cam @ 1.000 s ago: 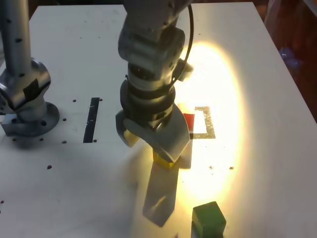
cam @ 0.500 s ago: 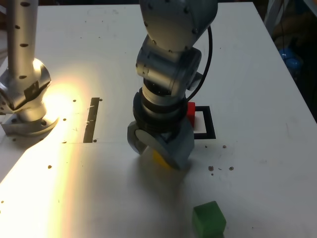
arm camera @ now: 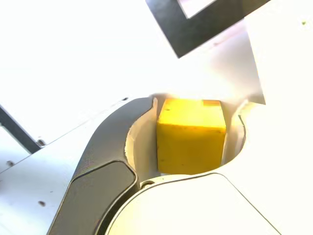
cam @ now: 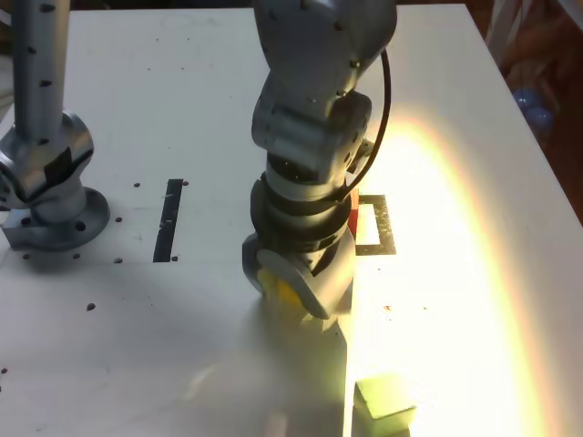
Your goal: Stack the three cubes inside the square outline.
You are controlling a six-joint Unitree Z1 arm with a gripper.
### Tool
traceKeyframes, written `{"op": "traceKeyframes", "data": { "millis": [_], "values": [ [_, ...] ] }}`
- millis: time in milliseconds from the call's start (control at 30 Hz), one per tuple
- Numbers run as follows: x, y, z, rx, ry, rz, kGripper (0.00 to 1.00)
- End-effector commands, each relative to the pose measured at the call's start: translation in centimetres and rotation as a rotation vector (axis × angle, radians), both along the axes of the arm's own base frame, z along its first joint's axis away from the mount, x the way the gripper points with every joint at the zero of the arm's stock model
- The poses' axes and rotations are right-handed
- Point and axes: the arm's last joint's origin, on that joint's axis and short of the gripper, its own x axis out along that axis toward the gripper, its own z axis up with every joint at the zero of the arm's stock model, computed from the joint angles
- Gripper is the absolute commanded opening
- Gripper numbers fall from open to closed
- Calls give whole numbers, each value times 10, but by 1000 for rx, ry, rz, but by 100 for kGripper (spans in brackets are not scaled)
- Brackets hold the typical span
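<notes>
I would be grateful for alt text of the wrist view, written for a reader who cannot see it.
A yellow cube sits between the two curved jaws of the hand, above a brightly lit white table. Part of a black square outline shows beyond it, and a dark strip crosses one edge.

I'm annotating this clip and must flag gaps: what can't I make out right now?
- Red cube: mostly hidden behind the arm in the exterior view.
- Square outline: cut off by the wrist view's edge; its rest is behind the arm in the exterior view.
</notes>
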Motion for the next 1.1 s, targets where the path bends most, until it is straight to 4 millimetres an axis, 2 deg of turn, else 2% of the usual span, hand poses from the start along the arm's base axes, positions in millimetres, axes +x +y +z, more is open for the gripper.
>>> {"op": "traceKeyframes", "data": {
  "millis": [0,300,500,667,833,1067],
  "values": [
    [-1,0,1,-9,-7,-7,29],
    [-10,4,8,-17,1,-10,22],
    [-17,14,50,-17,-4,9,22],
    [-15,32,81,-15,40,115,20],
    [-5,49,102,-41,0,222,20],
    [18,83,105,-33,-39,311,20]
  ]
}}
